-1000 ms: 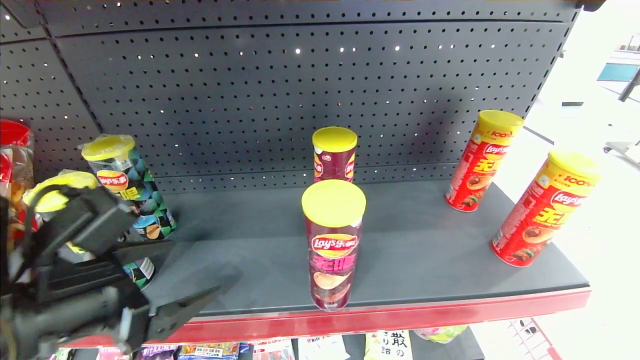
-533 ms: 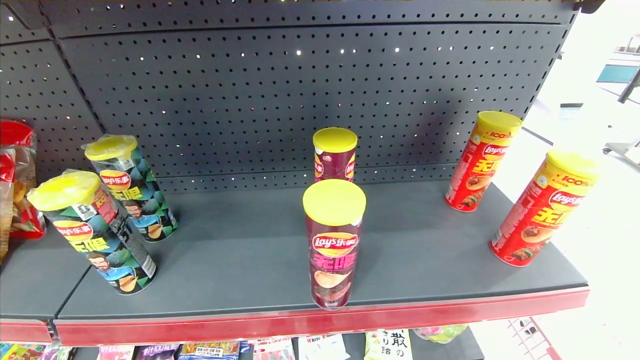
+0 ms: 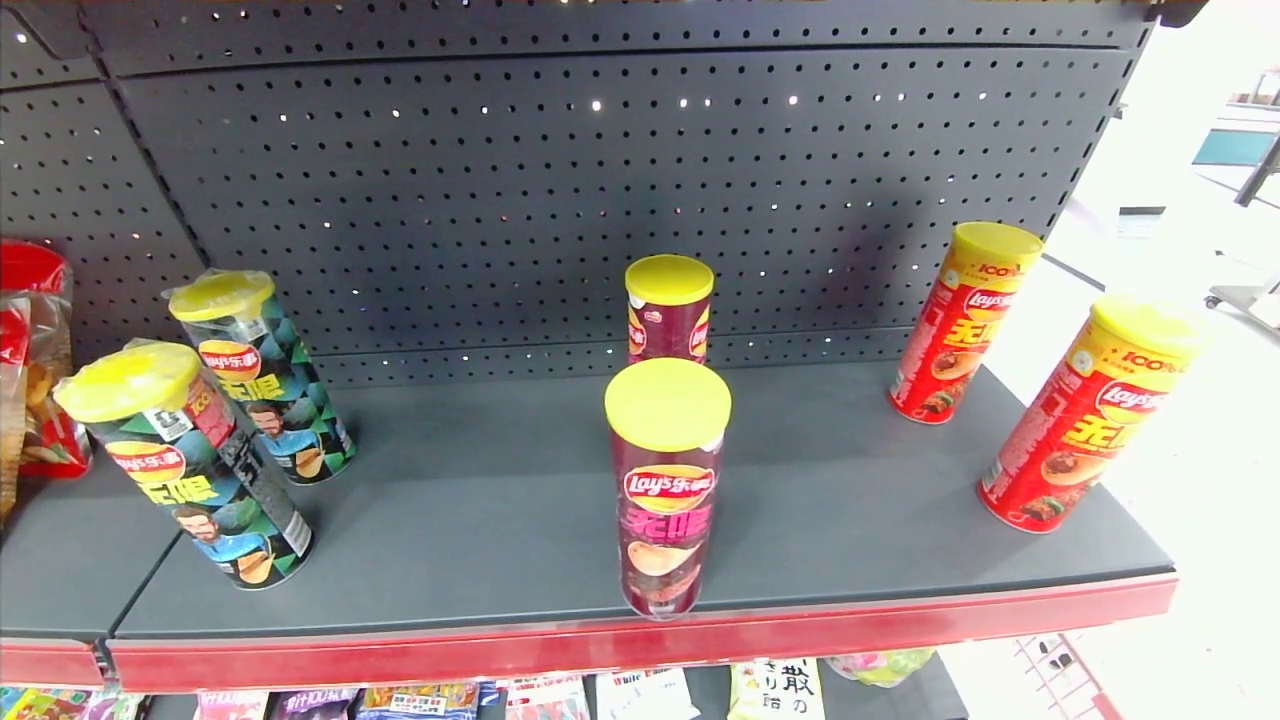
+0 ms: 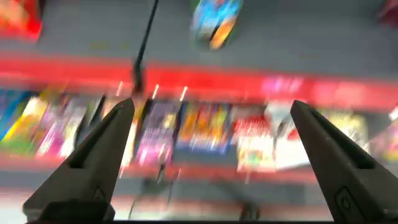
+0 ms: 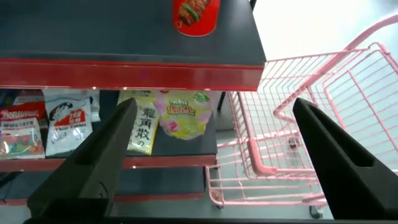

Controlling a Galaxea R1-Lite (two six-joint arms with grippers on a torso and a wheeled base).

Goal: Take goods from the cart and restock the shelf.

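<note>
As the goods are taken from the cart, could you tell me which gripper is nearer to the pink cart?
Right. The right gripper faces the pink cart beside the shelf end; the left gripper faces snack packets under the teal-patterned can.

We see a dark grey metal shelf [image 3: 480, 530] with a red front lip. Yellow-lidded cylindrical crisp tubes stand on it in pairs, one tube behind the other: teal-patterned tubes [image 3: 190, 465] at left, maroon tubes [image 3: 665, 490] mid-shelf, red tubes [image 3: 1085, 415] at right. The far-left edge holds what may be red snack bags [image 3: 30, 370].
</note>
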